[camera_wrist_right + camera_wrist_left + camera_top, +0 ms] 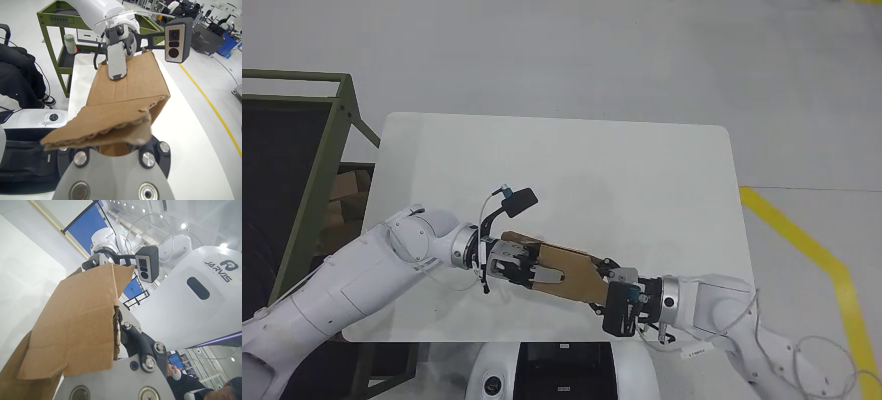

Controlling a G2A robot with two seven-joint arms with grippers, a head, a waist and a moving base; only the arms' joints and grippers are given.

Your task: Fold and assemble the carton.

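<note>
A brown, partly folded carton [560, 272] hangs just above the front of the white table [642, 170], held between both arms. My left gripper [510, 262] is shut on its left end; in the right wrist view one of its grey fingers [117, 64] presses on the carton's top panel [130, 89]. My right gripper [617, 295] is shut on the opposite end, where a torn, bent flap [105, 128] covers its fingertips. The left wrist view looks along the carton [79, 317] to the right gripper [94, 263] at its far end.
A green metal cart [332, 130] stands close to the table's left side, with cardboard pieces [347, 200] stacked inside it. A yellow floor line [802, 250] runs to the right of the table. The table's far half is bare.
</note>
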